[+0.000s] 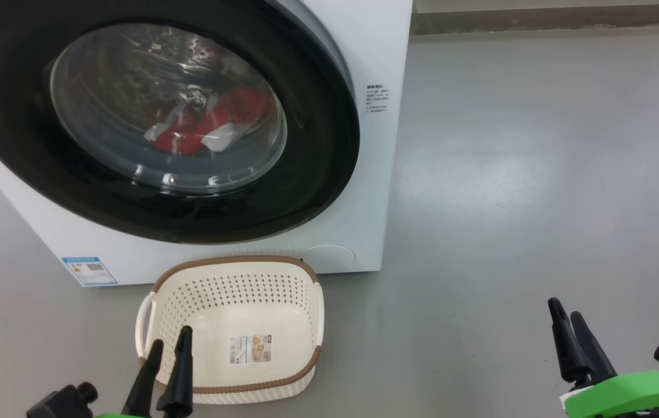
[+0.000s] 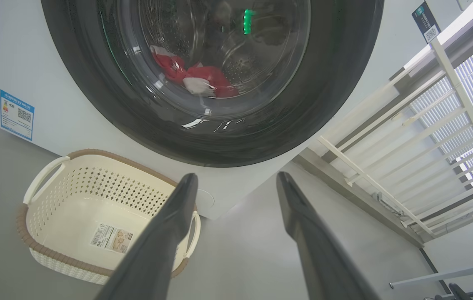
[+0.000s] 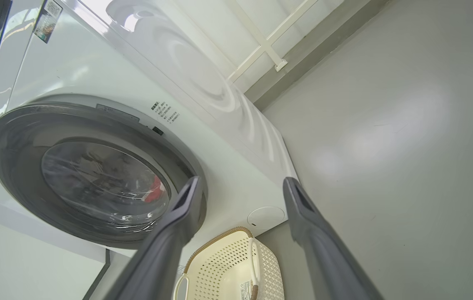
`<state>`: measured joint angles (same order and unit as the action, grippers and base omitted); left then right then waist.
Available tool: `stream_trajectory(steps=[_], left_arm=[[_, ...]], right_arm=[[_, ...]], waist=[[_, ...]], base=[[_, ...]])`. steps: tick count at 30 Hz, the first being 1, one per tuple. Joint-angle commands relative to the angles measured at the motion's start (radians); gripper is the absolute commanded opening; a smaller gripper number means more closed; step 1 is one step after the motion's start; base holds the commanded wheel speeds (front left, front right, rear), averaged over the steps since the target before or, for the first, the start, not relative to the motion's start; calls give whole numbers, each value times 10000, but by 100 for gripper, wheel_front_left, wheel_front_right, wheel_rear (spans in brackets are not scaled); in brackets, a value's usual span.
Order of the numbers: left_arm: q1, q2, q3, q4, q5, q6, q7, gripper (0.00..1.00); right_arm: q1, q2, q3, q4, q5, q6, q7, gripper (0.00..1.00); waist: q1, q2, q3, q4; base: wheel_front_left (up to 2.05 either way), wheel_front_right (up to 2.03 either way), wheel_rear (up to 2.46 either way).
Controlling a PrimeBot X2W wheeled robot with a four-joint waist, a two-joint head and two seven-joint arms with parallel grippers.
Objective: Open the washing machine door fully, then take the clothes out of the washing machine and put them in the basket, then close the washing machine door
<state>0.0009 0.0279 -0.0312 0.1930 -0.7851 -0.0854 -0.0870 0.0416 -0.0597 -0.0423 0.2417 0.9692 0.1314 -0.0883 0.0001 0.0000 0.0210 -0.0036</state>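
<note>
The white washing machine (image 1: 375, 174) stands ahead with its round black-rimmed door (image 1: 27, 151) shut against the front. Through the glass I see red clothes (image 1: 213, 125) with white trim lying in the drum, also in the left wrist view (image 2: 203, 79). The cream basket (image 1: 236, 278) with a brown rim sits on the floor just below the door, holding nothing but a paper label. My left gripper (image 1: 169, 342) is open over the basket's near left corner. My right gripper (image 1: 564, 310) is open at the lower right, well away from the machine.
Grey floor (image 1: 538, 174) stretches to the right of the machine up to a low wall base (image 1: 538, 20). A white railing (image 2: 407, 137) stands beside the machine in the left wrist view. A blue label (image 1: 89, 270) marks the machine's lower left corner.
</note>
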Motion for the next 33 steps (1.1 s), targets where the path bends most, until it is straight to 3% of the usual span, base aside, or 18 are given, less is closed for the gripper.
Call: stream_trajectory(steps=[1,33], left_arm=[[-109,162,141,-363,388,93,-140,100],[47,198,-113,-863,4228,324,-1088,100]], right_arm=[[-120,-213,215,-345,-349,-4,-138,100],[269,-382,390,-782,-3403,-6,-1079,100]], waist=[[-1,0,-5,-11],[-1,0,19,-64]], base=[[0,0,0],[0,0,0]])
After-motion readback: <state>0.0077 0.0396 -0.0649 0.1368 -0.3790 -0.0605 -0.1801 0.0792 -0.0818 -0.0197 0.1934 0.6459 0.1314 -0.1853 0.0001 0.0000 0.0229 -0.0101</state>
